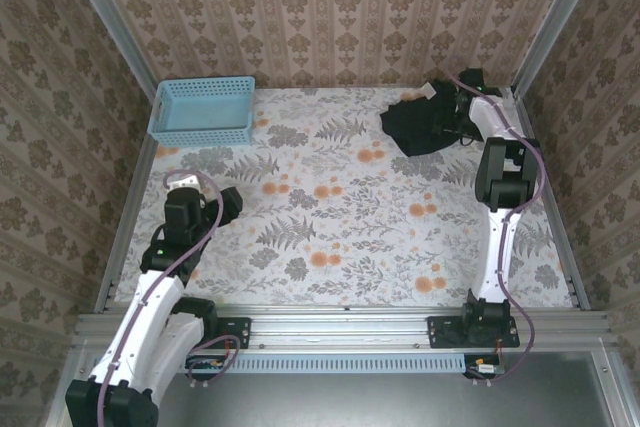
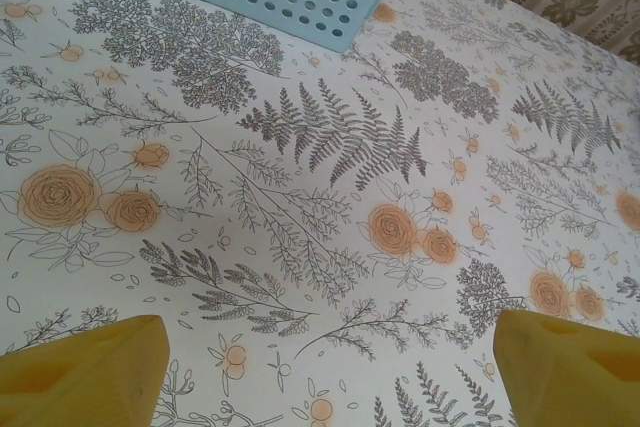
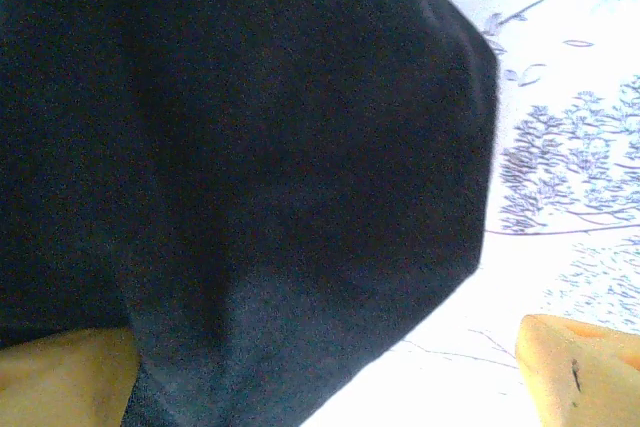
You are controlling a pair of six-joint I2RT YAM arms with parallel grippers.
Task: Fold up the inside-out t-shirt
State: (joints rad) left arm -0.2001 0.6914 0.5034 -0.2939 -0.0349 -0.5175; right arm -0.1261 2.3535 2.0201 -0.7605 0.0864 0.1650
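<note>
At the far right corner of the tabletop I see the inside-out t-shirt crumpled directly under my right end effector, its jaws wide, while the left end effector, also wide, is well apart.

Black t-shirt crumpled, far right table corner.

Top view: even soft light, sharp, faint shadows only. Left wrist: bright, tabletop crisp. Right wrist: tabletop blown out bluish-white, black t-shirt underexposed and grainy, right tool fingertips soft.
</note>
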